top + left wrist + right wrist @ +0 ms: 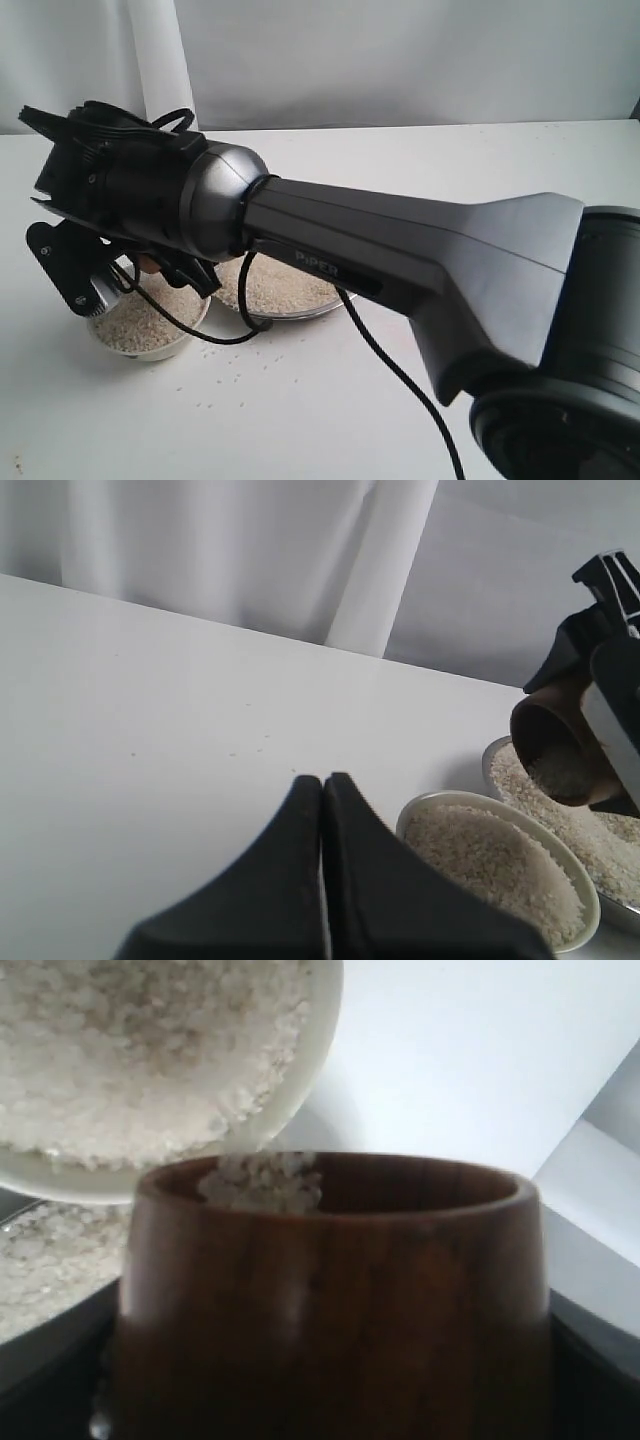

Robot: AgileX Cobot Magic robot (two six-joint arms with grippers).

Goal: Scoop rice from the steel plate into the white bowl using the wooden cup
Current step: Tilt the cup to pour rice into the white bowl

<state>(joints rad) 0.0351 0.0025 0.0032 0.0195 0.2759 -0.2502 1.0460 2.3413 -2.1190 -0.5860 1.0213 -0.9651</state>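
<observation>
One cup (556,748): stiff, glossy — slippery; hold its sides.
Right gripper (598,718): clamped on cup.
Left gripper (322,880): closed, empty.

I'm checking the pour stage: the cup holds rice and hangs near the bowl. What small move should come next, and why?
Probably keep the wooden cup over the white bowl, then tip it more. It is tilted with rice inside and its mouth faces the bowl, and it seems to hang over the bowl, so rice poured here should land inside.
</observation>
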